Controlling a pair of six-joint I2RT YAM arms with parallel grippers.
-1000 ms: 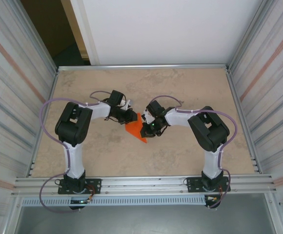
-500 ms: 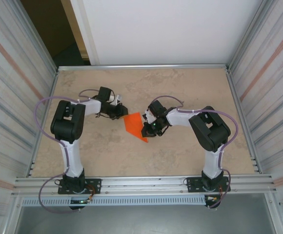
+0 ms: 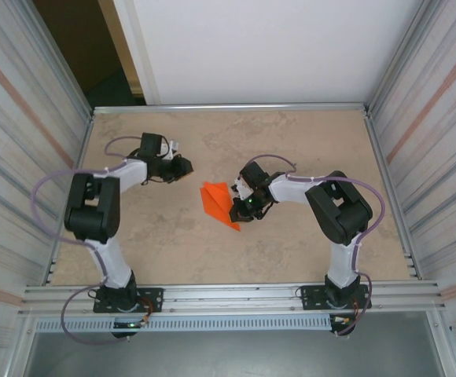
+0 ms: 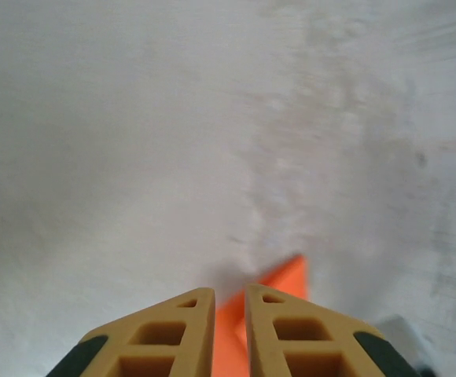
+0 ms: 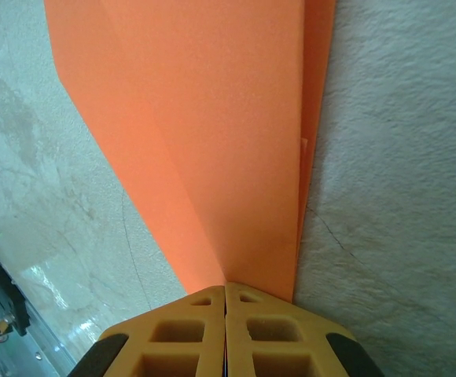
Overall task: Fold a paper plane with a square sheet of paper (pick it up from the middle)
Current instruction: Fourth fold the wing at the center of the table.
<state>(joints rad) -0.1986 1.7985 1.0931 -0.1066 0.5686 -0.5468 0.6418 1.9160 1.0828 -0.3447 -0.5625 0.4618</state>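
Observation:
The paper plane (image 3: 218, 202) is bright orange paper folded into a narrow pointed wedge, lying mid-table with its tip toward the near right. My right gripper (image 3: 239, 210) is shut on its right edge. In the right wrist view the creased layers (image 5: 212, 118) spread out from the closed fingertips (image 5: 226, 287). My left gripper (image 3: 186, 166) hovers to the left of the paper, apart from it. Its jaws (image 4: 229, 295) stand a narrow gap apart with nothing between them, and a corner of the orange paper (image 4: 289, 278) shows beyond them.
The beige stone-patterned table (image 3: 307, 133) is fenced by metal walls left and right and an aluminium rail (image 3: 228, 295) along the near edge. The white back wall (image 3: 259, 47) stands behind it.
My left gripper has let go of the paper's left side and drawn back a little, up and to the left. The paper's folded flap now stands up a little more. The right gripper has stayed put, still shut.

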